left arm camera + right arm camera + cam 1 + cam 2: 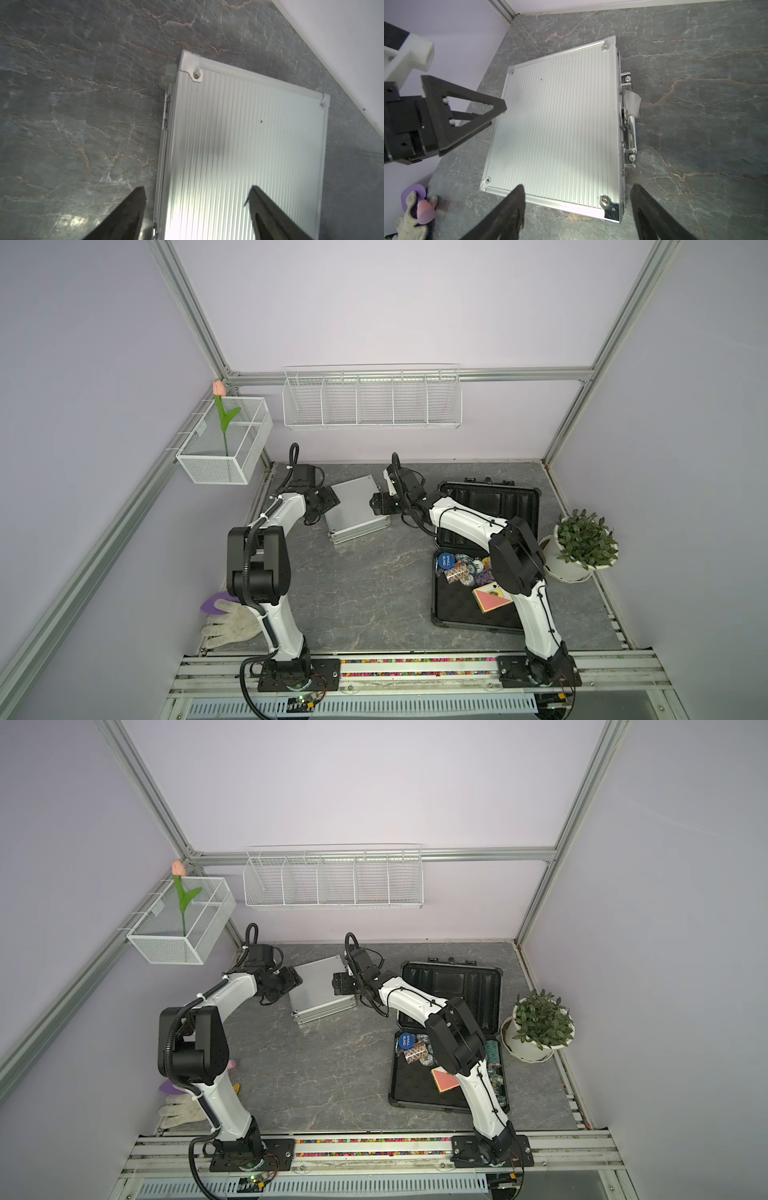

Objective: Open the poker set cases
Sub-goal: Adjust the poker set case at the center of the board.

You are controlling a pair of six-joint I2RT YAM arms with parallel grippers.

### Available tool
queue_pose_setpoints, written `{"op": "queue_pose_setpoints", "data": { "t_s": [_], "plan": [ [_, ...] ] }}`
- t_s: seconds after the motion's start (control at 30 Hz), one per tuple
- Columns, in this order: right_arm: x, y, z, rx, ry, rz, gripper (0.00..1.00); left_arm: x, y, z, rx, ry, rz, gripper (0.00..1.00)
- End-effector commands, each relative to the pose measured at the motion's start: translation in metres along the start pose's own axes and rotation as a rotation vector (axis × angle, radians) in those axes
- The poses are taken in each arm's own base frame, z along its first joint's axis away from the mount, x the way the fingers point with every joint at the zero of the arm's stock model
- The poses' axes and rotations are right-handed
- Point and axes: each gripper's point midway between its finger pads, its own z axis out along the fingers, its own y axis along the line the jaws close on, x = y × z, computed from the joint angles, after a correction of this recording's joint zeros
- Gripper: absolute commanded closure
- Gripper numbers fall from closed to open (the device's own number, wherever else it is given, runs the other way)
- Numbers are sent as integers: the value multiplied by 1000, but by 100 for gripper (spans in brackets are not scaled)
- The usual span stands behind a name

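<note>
Already the dark case (455, 608) lies open at the right of the counter (374, 593), chips inside. At far centre the silver case (355, 506) is shut; the left arm (291, 506) and right arm (457, 518) flank it, jaws open, holding nothing. Only the right wrist view shows its handle (631, 133) and latches; the left wrist view shows a hinge (166, 111).

Both arms far forward, left gripper (197, 189) and right gripper (577, 186) angled inward and down, jaws apart.

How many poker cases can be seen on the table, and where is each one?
2. The silver case lies closed near the back wall; the dark case lies open beside the potted plant. No other is visible.
</note>
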Motion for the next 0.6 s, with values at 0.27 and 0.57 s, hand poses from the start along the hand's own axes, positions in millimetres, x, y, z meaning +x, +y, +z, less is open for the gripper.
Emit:
{"op": "queue_pose_setpoints", "data": {
  "t_s": [0.27,0.57],
  "plan": [
    [45,2,26,-36,163,24,19,9,1,17,14,61,-4,24],
    [78,41,28,-139,243,-26,24,19,-4,23,31,105,26,24]
  ]
}}
